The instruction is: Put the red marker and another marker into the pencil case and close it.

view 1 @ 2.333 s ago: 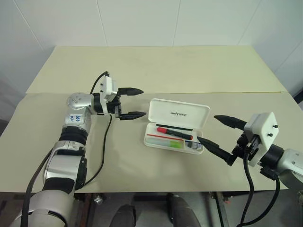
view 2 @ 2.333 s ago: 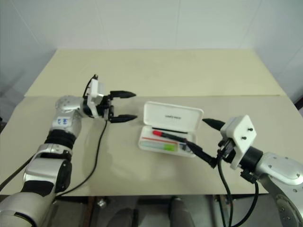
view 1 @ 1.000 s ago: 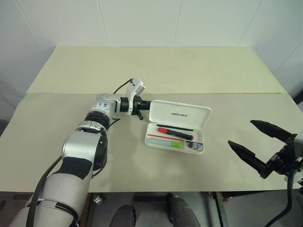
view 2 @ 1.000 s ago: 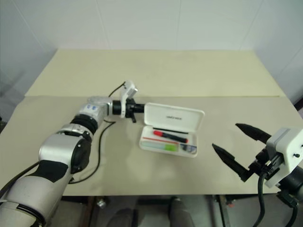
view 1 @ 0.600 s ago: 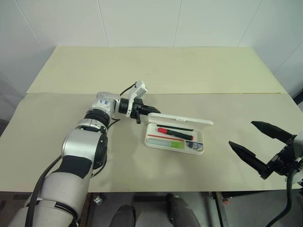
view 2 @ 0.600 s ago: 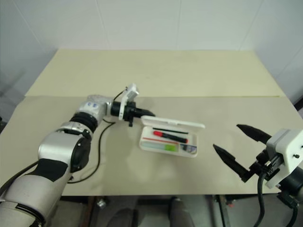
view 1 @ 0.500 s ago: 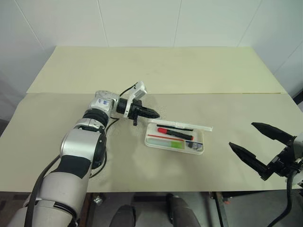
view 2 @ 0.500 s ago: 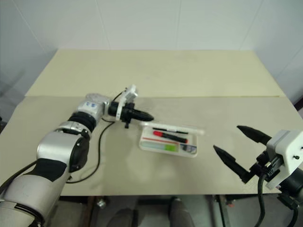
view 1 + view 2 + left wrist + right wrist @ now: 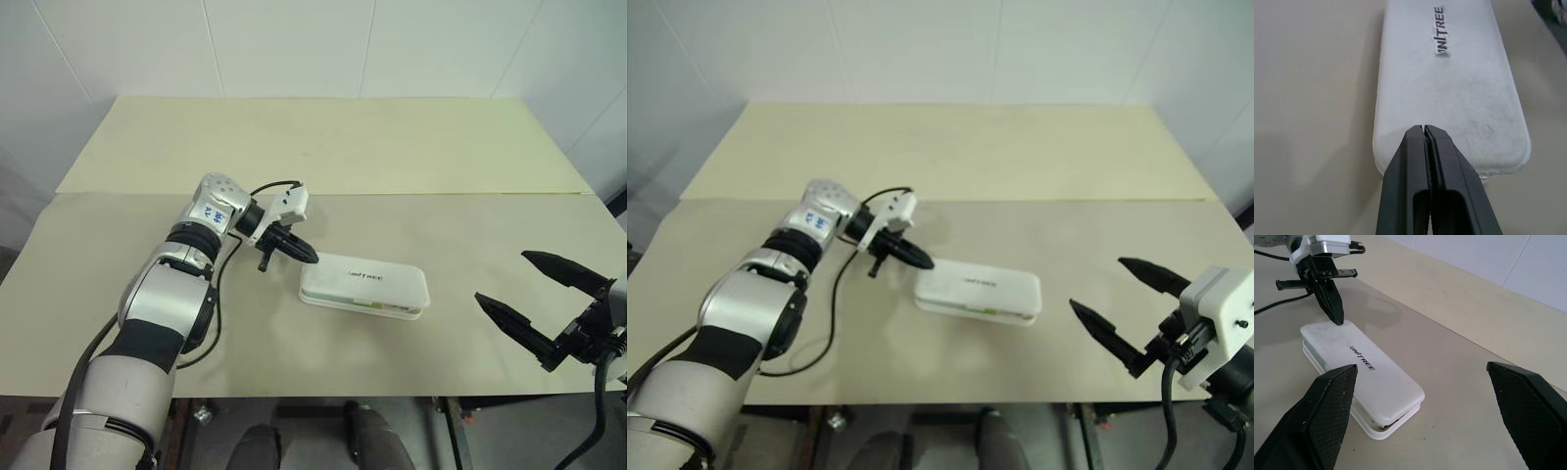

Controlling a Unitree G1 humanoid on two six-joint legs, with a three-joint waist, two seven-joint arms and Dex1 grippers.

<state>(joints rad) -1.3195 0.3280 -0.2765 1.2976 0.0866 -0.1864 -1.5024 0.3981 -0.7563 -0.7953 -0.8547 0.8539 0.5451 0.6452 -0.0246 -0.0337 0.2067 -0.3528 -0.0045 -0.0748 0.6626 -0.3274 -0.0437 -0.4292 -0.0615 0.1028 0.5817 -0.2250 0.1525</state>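
Left wrist view: we see the left gripper (image 9: pixel 1424 128) with its fingers pressed together, tips at the near end of the pencil case (image 9: pixel 1449 83), whose lid lies down over the base. Our right gripper (image 9: pixel 537 299) hangs spread wide, holding nothing, well apart from the case on the table (image 9: pixel 294 147).

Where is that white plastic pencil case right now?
The white hard-plastic pencil case, lid down, lies mid-table on the beige table, just right of the shut left gripper at its corner, well left of the open right gripper.
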